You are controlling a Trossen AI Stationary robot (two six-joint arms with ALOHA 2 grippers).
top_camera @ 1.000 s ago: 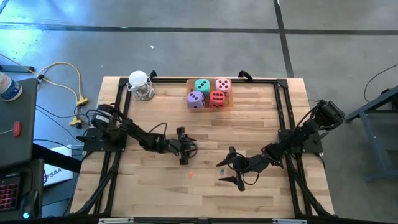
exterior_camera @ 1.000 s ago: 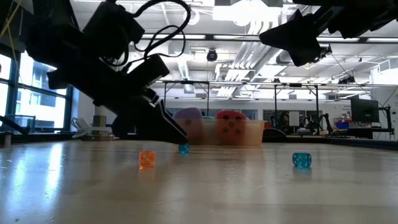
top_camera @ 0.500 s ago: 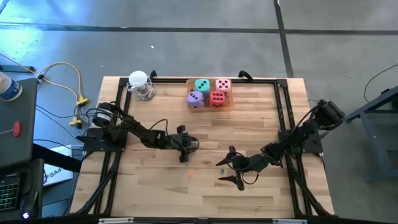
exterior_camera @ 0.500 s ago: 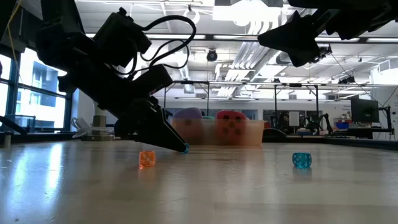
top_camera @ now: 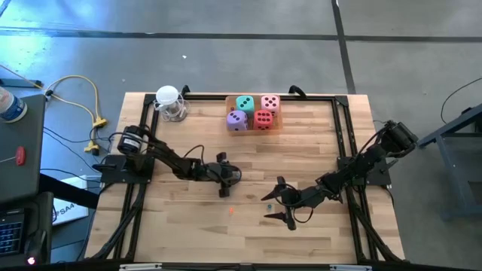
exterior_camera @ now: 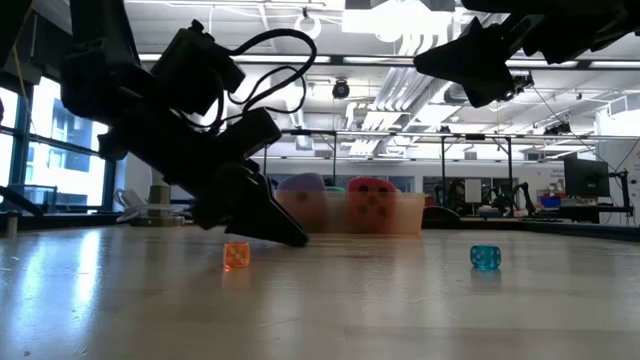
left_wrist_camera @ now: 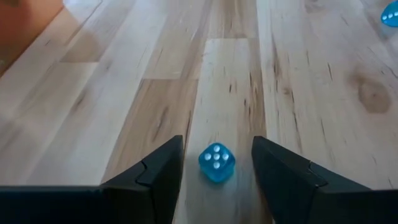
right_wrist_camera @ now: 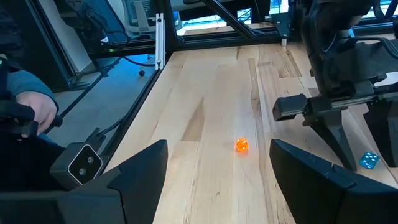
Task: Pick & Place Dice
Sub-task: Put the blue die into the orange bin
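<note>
Four big soft dice, teal (top_camera: 245,103), pink (top_camera: 270,103), purple (top_camera: 237,120) and red (top_camera: 263,119), sit in a shallow tray (top_camera: 279,125) at the table's far edge. My left gripper (top_camera: 235,175) is open and low at the table's middle. Its fingertips (left_wrist_camera: 165,168) stand on either side of a tiny clear blue die (left_wrist_camera: 216,163) lying on the wood, with a gap on both sides. My right gripper (top_camera: 267,208) hangs open well above the table (exterior_camera: 480,60), over a second tiny blue die (exterior_camera: 485,257). A tiny orange die (exterior_camera: 236,255) lies nearer the front edge.
A white jar-like thing (top_camera: 170,102) stands at the far left corner. Black frame rails (top_camera: 343,143) run along the table's sides. A person's hand (right_wrist_camera: 34,112) shows beyond the table's edge in the right wrist view. Bare wood lies along the near edge.
My left gripper has sunk toward the table and tipped a little further nose-down. Its fingertips now stand low around the tiny blue die, which they hide in the low view. The die has stayed where it was.
</note>
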